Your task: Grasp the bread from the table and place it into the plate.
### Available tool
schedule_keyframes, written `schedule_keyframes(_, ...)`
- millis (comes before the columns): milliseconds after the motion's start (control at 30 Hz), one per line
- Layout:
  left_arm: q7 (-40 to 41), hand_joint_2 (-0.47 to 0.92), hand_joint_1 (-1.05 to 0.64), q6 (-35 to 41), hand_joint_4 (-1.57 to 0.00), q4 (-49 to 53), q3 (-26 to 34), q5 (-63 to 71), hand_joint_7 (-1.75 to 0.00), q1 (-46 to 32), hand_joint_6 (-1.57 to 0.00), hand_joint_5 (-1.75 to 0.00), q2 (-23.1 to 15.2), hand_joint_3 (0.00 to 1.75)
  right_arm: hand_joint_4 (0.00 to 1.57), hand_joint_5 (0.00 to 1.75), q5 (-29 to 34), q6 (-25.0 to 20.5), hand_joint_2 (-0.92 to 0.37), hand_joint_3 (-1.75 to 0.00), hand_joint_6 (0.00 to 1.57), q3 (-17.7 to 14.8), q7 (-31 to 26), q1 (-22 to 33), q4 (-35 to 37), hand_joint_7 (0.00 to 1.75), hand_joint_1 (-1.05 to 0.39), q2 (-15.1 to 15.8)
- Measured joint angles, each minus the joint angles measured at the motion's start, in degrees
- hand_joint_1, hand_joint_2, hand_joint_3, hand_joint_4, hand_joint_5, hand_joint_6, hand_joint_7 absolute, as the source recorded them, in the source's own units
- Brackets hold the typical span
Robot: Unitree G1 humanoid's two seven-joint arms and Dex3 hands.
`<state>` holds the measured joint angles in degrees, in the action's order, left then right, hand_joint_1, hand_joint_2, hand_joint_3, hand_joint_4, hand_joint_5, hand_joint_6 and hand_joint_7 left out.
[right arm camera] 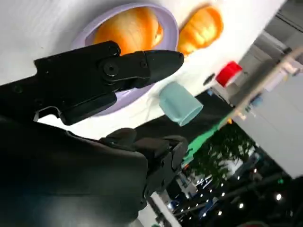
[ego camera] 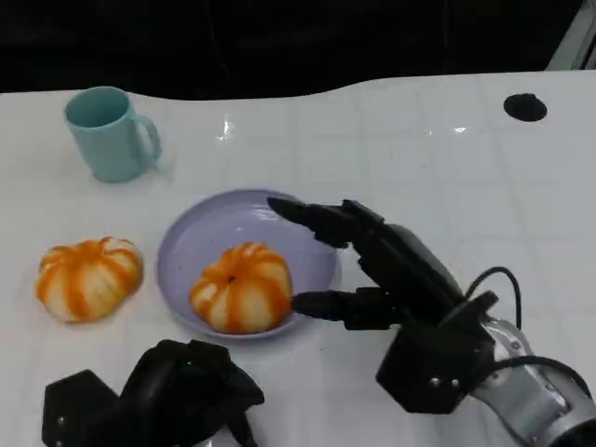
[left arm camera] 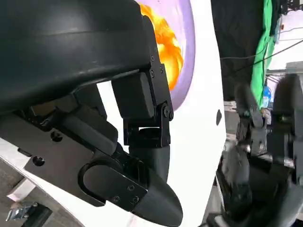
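A lavender plate (ego camera: 196, 233) sits mid-table with an orange-and-white striped bread (ego camera: 242, 289) lying in its near half. A second, similar bread (ego camera: 88, 277) lies on the table to the plate's left. My right hand (ego camera: 391, 279) is at the plate's right side, fingers spread: one finger reaches over the plate's far part, the thumb tip is at the bread's right edge, and nothing is held. The right wrist view shows the plated bread (right arm camera: 128, 30) beyond the fingers (right arm camera: 118, 71). My left hand (ego camera: 158, 396) hangs low near the table's front, holding nothing.
A teal mug (ego camera: 112, 132) stands at the back left. A small black disc (ego camera: 524, 106) lies at the far right. The table's dark back edge runs just behind the mug. A red object (right arm camera: 228, 73) shows off the table in the right wrist view.
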<state>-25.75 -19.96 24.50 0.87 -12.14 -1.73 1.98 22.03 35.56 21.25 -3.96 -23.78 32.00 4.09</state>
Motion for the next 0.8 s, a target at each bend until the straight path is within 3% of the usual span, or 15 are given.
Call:
schedule_keyframes(100, 0.0, 0.78, -1.05, 0.0, -1.51, 0.0, 0.0, 0.0, -0.48, 0.0, -1.57, -0.9, 0.0, 0.0, 0.54, 0.94, -7.1, 4.2, -0.92, -0.17, 0.75, -2.4, 2.9, 2.8, -0.1, 0.29, -0.28, 0.0)
schedule_keyframes(133, 0.0, 0.78, -1.05, 0.1, -1.52, 0.0, 0.0, 0.0, -0.49, 0.0, -1.57, -0.9, 0.0, 0.0, 0.6, 1.02, -10.0, 5.2, -0.85, -0.32, 0.77, -3.2, 4.3, 3.8, -0.3, 0.43, -0.25, -0.2)
schedule_keyframes(167, 0.0, 0.78, -1.05, 0.1, -1.52, 0.0, -0.1, 0.0, -0.49, 0.0, -1.57, -0.9, 0.0, 0.0, 0.65, 1.1, -12.8, 5.7, -0.64, -0.71, 0.73, -4.1, 5.8, 4.7, -0.8, 0.65, -0.22, -0.6)
schedule_keyframes(233, 0.0, 0.78, -1.05, 0.1, -1.52, 0.0, -0.1, 0.0, -0.48, 0.1, -1.57, -0.9, 0.0, 0.0, 0.69, 1.27, -17.7, 6.0, -0.46, -1.08, 0.68, -5.4, 8.7, 6.6, -2.2, 0.96, -0.19, -1.0)
schedule_keyframes(333, 0.0, 0.78, -1.05, 0.2, -1.52, 0.0, -0.1, 0.0, -0.48, 0.1, -1.57, -0.89, 0.1, 0.0, 0.72, 1.41, -21.8, 6.0, -0.45, -1.15, 0.69, -7.1, 11.9, 9.4, -4.5, 1.16, -0.17, -1.1)
schedule_keyframes(567, 0.0, 0.77, -1.05, 0.9, -1.51, -0.2, -0.1, 0.0, -0.47, 0.1, -1.57, -0.89, 0.1, 0.0, 0.71, 1.62, -22.5, 6.0, -0.44, -1.2, 0.73, -11.0, 14.7, 14.6, -9.1, 1.37, -0.21, 0.7)
schedule_keyframes(800, 0.0, 0.77, -1.05, 1.1, -1.52, -0.2, -0.1, -0.1, -0.47, 0.1, -1.57, -0.88, 0.1, 0.0, 0.71, 1.65, -21.0, 6.0, -0.43, -1.14, 0.72, -13.7, 15.1, 20.1, -11.8, 1.39, -0.24, 3.2)
